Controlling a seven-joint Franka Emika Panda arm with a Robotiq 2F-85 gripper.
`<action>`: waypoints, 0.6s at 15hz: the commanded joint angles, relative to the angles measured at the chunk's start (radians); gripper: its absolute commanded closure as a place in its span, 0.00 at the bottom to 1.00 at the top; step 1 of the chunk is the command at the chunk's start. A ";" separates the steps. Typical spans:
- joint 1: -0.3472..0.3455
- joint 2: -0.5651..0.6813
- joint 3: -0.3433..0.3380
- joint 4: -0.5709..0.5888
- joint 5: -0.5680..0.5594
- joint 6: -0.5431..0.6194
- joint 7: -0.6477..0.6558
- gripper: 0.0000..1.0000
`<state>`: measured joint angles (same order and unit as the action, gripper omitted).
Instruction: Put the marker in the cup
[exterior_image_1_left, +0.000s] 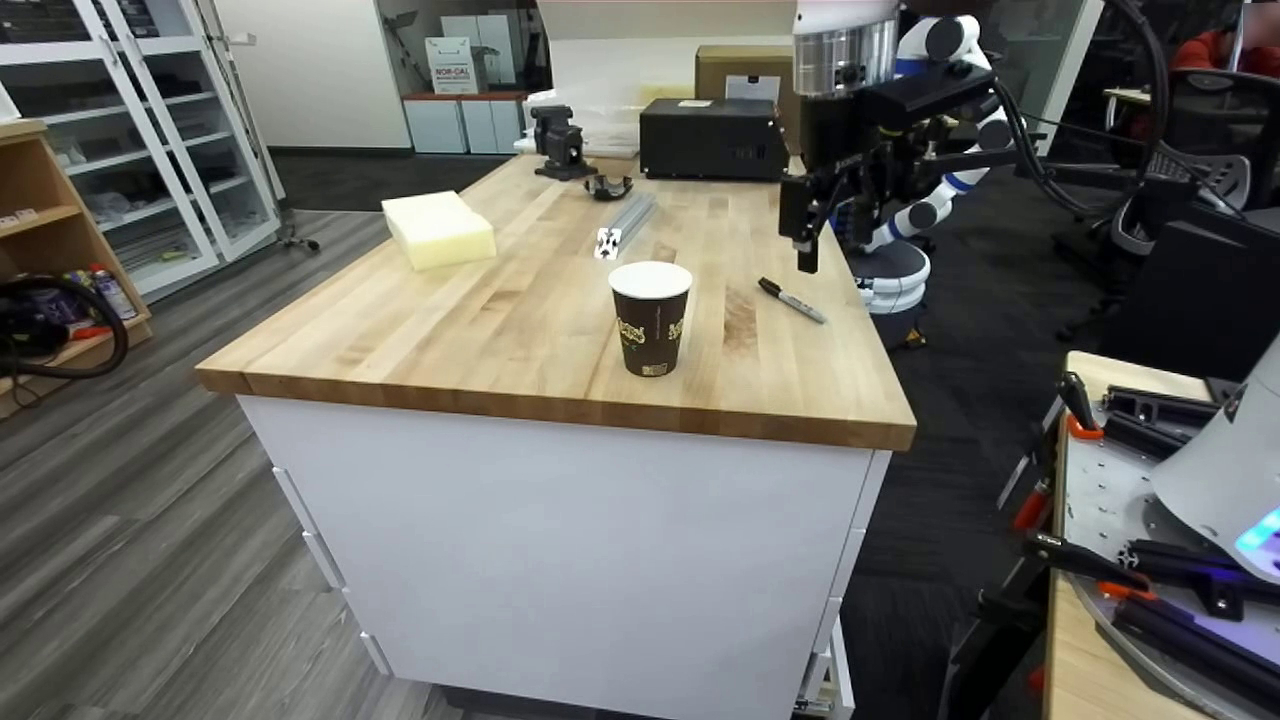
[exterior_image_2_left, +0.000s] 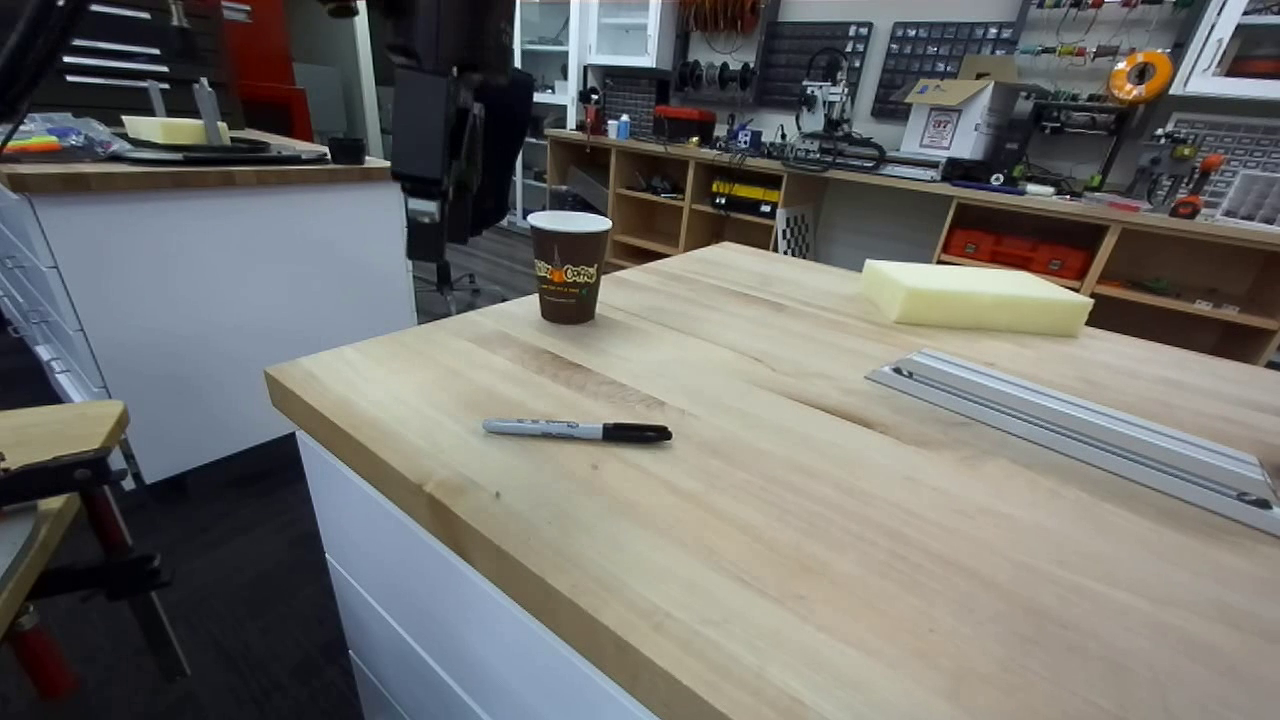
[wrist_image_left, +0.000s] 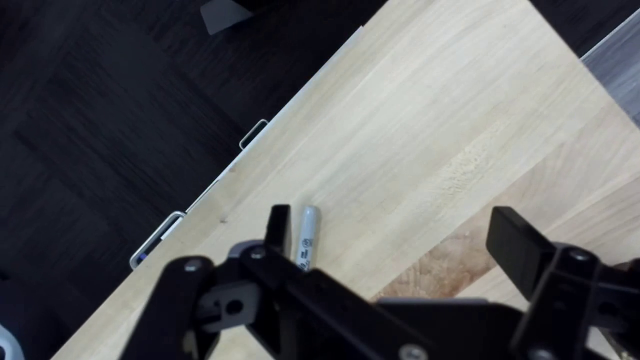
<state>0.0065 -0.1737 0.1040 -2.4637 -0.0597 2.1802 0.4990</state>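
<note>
Though finding jaws parted wide and gripping nothing, see marker (exterior_image_2_left: 577, 431) lying on counter (exterior_image_2_left: 830, 560), at six o'clock from cup (exterior_image_2_left: 569, 272) in an exterior view; would judge no step done, leaving grasp, carry and drop to come.

The marker (exterior_image_2_left: 577, 430) lies on the tabletop (exterior_image_2_left: 780, 480) — the cup (exterior_image_2_left: 569, 272) stands upright beyond.

Desk (exterior_image_1_left: 530, 320) found brightly and fairly evenly lit in both exterior views; a cyan light (exterior_image_1_left: 1258, 531) glows at the lower right edge in an exterior view. Wrist view: floor (wrist_image_left: 125, 115) at upper left underexposed to near black; end effector (wrist_image_left: 392, 232) across the lower frame dark, with soft, slightly out-of-focus edges.
</note>
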 joint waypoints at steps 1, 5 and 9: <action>-0.025 -0.014 -0.042 -0.093 0.020 0.118 -0.016 0.00; -0.040 0.008 -0.074 -0.134 0.037 0.220 -0.045 0.00; -0.036 0.035 -0.082 -0.138 0.060 0.309 -0.078 0.00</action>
<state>-0.0275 -0.1565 0.0294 -2.5923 -0.0310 2.4192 0.4655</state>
